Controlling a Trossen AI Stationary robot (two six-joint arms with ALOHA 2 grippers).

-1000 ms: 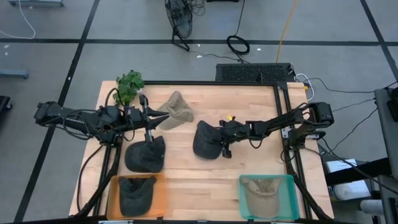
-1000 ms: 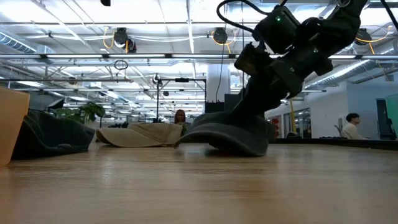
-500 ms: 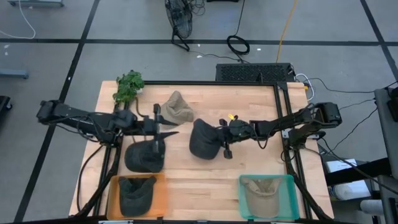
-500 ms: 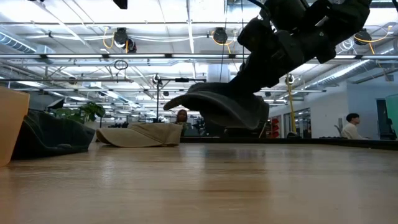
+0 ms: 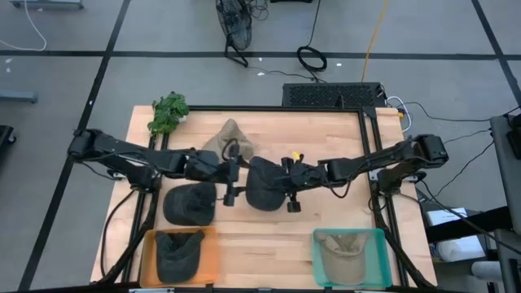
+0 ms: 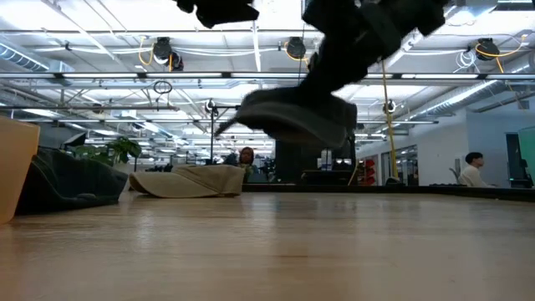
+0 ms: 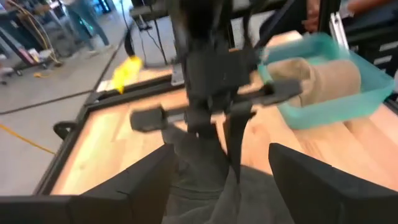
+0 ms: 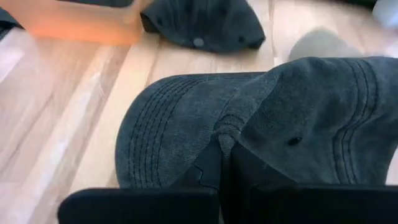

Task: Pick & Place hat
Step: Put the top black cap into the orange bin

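The right pincer [image 5: 286, 181] is pinching shut on a dark cap [image 5: 262, 184], holding it clear of the table [image 5: 326, 130], as the low view shows. The left pincer [image 5: 232, 173] is spread open just beside the cap's far side, facing it. A second dark cap [image 5: 190, 203] is lying on the table below the left pincer. With both arms so close, a collision or a snagged, dropped cap looks possible.

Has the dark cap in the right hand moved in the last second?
Yes. The dark cap has risen off the table.
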